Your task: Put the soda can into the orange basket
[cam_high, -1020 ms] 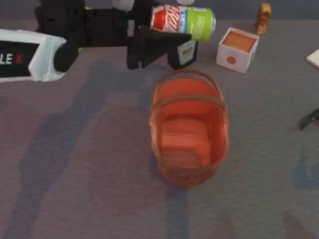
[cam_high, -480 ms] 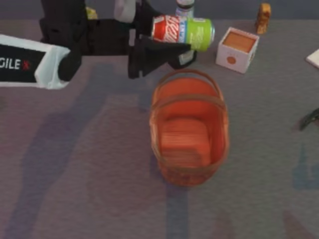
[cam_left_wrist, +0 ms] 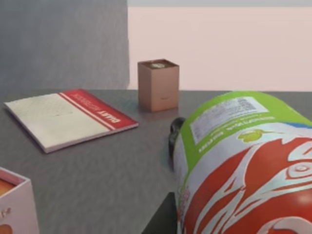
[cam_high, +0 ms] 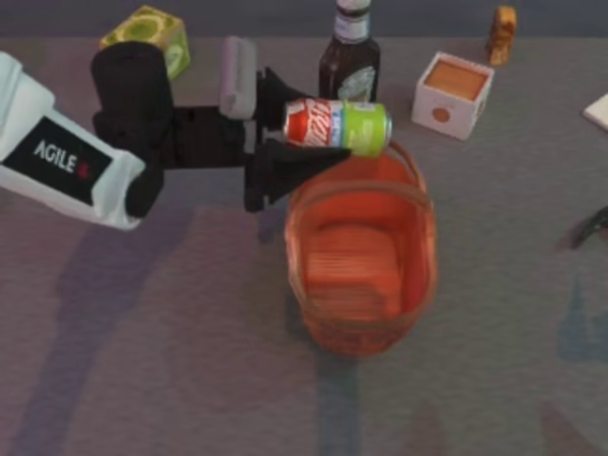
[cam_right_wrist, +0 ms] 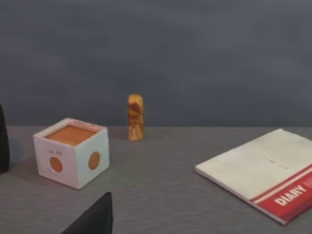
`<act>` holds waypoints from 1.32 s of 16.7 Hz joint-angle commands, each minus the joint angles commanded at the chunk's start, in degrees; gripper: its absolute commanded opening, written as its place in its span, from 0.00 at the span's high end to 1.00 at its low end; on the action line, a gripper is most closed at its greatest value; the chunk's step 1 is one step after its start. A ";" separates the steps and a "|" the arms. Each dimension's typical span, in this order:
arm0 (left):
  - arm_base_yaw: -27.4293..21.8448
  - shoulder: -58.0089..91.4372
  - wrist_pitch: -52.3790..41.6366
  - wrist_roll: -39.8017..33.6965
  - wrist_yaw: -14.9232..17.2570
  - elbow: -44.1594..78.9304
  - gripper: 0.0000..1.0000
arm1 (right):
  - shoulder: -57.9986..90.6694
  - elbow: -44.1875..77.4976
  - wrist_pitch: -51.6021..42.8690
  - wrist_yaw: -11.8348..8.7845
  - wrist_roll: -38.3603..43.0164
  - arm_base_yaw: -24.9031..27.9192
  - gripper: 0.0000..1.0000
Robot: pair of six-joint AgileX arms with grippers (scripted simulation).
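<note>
Soda can (cam_high: 337, 126) held sideways in left tool (cam_high: 302, 142), clamped at the red end, green end pointing toward the table's right side. It sits in the air over the far rim of the orange basket (cam_high: 418, 285), near where the handle arches across, and is not yet above the ribbed floor. Left wrist view shows the can (cam_left_wrist: 243, 170) filling the near field, label up close.

Right tool: only a dark fingertip at the right edge of the top view, parked, and I cannot tell whether its fingers are apart.

Step in hand, as I judge it: carry the can over the basket and let go. To do it well:
- bring the can further toward the near side so it is centred over the ribbed floor, clear of the rim
- mind the handle, pass beside or under its arch, not into it
- lower before release; a sideways can will likely roll, so a short drop is better
- keep clear of the dark sauce bottle (cam_high: 350, 59) just behind the can

White box with orange top (cam_high: 453, 93) is well apart, no concern.
</note>
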 joint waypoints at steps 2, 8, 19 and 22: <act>0.00 0.00 0.00 0.00 0.00 0.00 1.00 | 0.00 0.00 0.00 0.00 0.00 0.00 0.00; 0.00 0.00 0.00 0.00 0.00 0.00 0.62 | 0.00 0.00 0.00 0.00 0.00 0.00 0.00; 0.00 0.00 0.00 0.00 0.00 0.00 0.00 | 0.00 0.00 0.00 0.00 0.00 0.00 0.00; 0.00 0.00 0.00 0.00 0.00 0.00 0.00 | 0.00 0.00 0.00 0.00 0.00 0.00 0.00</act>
